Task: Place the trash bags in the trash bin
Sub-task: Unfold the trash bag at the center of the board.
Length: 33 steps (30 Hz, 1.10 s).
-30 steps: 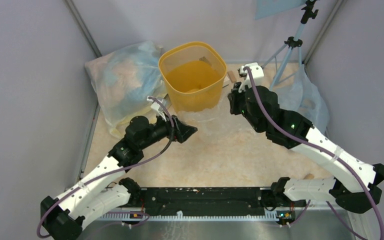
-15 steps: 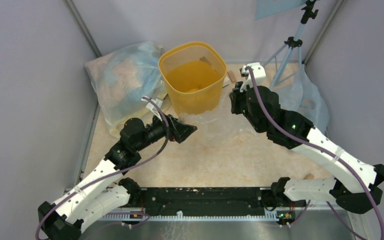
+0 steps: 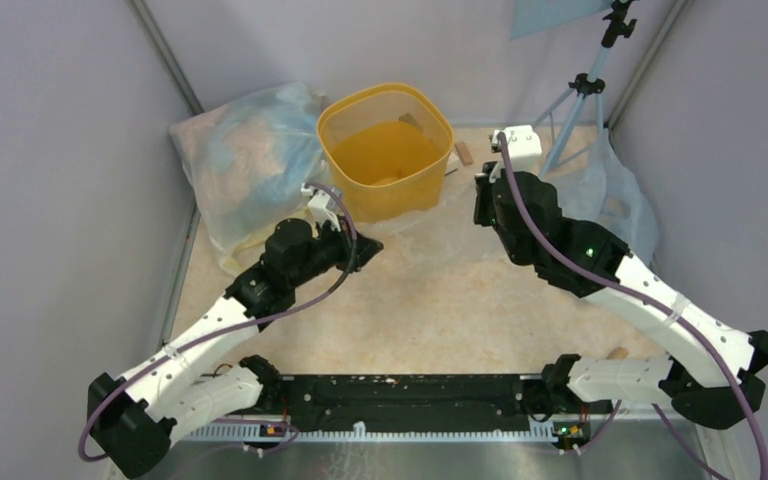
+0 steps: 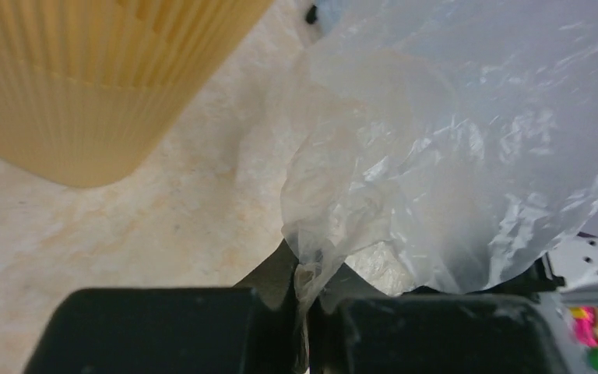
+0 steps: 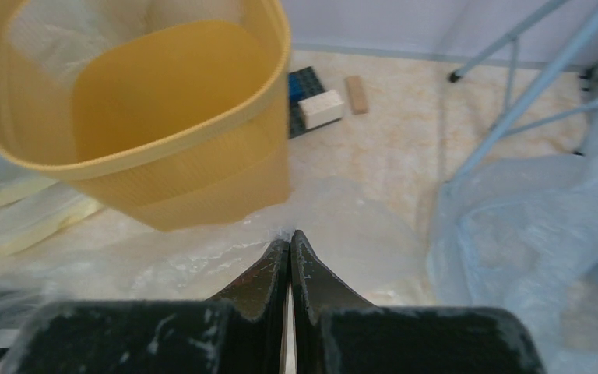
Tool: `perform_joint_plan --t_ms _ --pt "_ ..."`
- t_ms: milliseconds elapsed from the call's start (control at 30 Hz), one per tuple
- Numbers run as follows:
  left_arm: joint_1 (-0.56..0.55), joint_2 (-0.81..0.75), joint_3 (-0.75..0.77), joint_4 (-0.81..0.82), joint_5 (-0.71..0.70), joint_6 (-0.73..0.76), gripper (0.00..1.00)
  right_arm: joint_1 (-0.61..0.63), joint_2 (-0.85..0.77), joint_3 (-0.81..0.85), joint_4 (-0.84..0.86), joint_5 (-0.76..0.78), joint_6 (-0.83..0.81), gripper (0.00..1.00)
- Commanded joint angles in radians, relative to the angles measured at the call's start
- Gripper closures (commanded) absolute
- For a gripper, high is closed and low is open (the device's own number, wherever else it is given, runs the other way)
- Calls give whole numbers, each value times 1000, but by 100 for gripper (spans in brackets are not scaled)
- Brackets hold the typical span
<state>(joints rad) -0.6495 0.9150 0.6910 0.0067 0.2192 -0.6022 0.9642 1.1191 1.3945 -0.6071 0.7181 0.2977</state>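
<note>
The yellow-orange trash bin point(image 3: 392, 203) stands upright at the back centre, also seen in the left wrist view point(image 4: 70, 93) and the right wrist view point(image 5: 202, 187). A see-through trash bag point(image 3: 425, 232) is held up above the table in front of it, spread between both grippers. My left gripper point(image 3: 363, 246) is just front-left of the bin, shut on a bunched fold of the trash bag point(image 4: 436, 156), which rises from the left gripper's closed jaws point(image 4: 305, 269). My right gripper point(image 3: 481, 197) is to the right of the bin, and the right gripper point(image 5: 290, 238) is shut, pinching the trash bag's point(image 5: 163, 265) edge at its tips.
A big bluish sack point(image 3: 245, 160) leans at the back left against the bin. Another bluish sack point(image 3: 612, 195) and a tripod point(image 3: 580, 100) fill the back right corner. Blue and white blocks point(image 5: 318, 105) and a wooden piece point(image 5: 356, 93) lie to the right of the bin.
My left gripper was open a second ago and has shut on the film, shifting a little toward the bin. The right gripper has stayed shut and edged slightly to the right.
</note>
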Motion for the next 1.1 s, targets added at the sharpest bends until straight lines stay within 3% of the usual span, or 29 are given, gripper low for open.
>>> perform_joint_plan --t_ms 0,67,167,400,433,533,600,767,933,1000,1067 --pt "2 -16 147 -206 -239 157 97 -43 -51 38 -72 213 -24 100" --pt "4 -23 192 -278 -292 192 99 -57 -70 32 -76 265 -40 100" --pt "6 -19 250 -327 -261 223 100 -61 -81 16 -56 275 -62 100" --pt "6 60 442 -403 -11 234 100 -62 -58 -16 17 -4 -111 96" --pt "5 77 483 -431 -4 242 100 -63 -54 -13 16 -10 -111 91" --pt "7 132 607 -521 -26 264 100 -62 -57 -11 19 -60 -134 58" --pt "8 165 679 -562 -25 269 100 -62 -79 -21 39 -161 -174 42" --pt "13 233 787 -614 -2 262 100 -61 -177 -75 77 -322 -223 28" --pt "15 276 832 -627 37 263 100 -62 -262 -129 125 -620 -272 36" --pt "16 280 833 -623 57 264 100 -61 -259 -143 160 -707 -275 50" --pt "16 281 832 -620 69 266 100 -61 -225 -133 174 -753 -282 76"
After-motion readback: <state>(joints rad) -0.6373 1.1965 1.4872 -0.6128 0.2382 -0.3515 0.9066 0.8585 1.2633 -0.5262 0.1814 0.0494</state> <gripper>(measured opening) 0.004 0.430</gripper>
